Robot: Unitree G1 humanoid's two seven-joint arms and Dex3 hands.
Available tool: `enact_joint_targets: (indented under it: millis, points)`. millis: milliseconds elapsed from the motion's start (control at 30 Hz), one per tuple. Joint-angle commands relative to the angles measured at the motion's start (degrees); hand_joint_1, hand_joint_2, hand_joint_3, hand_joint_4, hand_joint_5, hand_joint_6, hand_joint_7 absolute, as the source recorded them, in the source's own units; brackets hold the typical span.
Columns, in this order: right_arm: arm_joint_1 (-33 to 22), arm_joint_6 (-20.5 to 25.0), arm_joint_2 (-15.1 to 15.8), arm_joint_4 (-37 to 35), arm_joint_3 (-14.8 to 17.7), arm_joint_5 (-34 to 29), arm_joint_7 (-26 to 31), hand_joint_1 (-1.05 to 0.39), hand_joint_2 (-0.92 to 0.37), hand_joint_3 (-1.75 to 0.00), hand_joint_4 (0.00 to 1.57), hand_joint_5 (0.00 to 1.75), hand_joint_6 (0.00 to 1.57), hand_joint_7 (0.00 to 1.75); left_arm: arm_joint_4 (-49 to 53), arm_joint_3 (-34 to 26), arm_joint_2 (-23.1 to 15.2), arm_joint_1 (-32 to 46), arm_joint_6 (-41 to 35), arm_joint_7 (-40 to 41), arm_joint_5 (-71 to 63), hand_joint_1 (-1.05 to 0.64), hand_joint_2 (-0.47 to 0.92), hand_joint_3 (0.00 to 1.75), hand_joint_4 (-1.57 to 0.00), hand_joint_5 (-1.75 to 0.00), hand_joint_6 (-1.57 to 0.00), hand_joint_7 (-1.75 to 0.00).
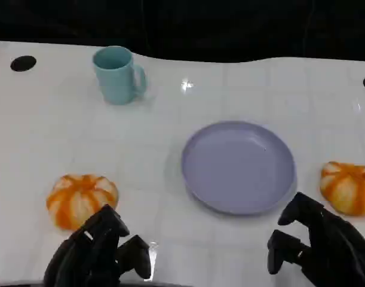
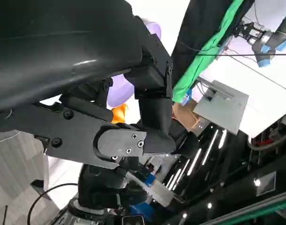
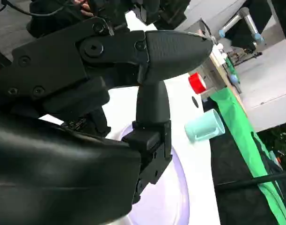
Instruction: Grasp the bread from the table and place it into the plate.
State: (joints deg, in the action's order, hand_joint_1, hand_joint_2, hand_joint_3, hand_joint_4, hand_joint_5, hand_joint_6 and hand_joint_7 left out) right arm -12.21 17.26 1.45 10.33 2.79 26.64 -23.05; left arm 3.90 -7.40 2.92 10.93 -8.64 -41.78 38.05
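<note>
On the white worktop [image 1: 63, 131] two orange-and-white striped bread rolls lie apart. One bread roll [image 1: 82, 200] sits just beyond the left hand [image 1: 98, 254], whose fingers are spread a little and hold nothing. The other roll [image 1: 348, 187] lies just beyond the right hand [image 1: 322, 245], likewise loosely spread and holding nothing. The lavender plate [image 1: 239, 167] lies between the rolls, bare. A teal mug [image 1: 117, 75] stands farther back.

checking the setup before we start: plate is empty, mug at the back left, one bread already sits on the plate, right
No. In the head view the plate holds nothing: one bread lies on the table to its left, another to its right. The mug is at the back left.
</note>
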Motion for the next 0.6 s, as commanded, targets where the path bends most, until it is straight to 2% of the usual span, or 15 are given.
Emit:
enact_joint_targets:
  millis: [33,600]
  points:
    - [-0.1,-0.5,0.6,0.4,0.6,0.3,0.2,-0.57,-0.91,-0.45,0.75,1.75,0.46,1.75,-0.4,-0.3,-1.0,0.3,0.0,-0.1,-0.1,-0.54,0.92,0.29,-0.70,-1.72,-0.59,-1.42]
    - [0.2,-1.1,0.7,-0.2,0.7,0.1,-0.5,-0.55,-0.92,-0.46,0.75,1.75,0.44,1.75,0.1,-0.5,-0.4,0.1,0.4,-0.1,0.2,-0.54,0.92,0.29,-0.71,-1.73,-0.61,-1.39]
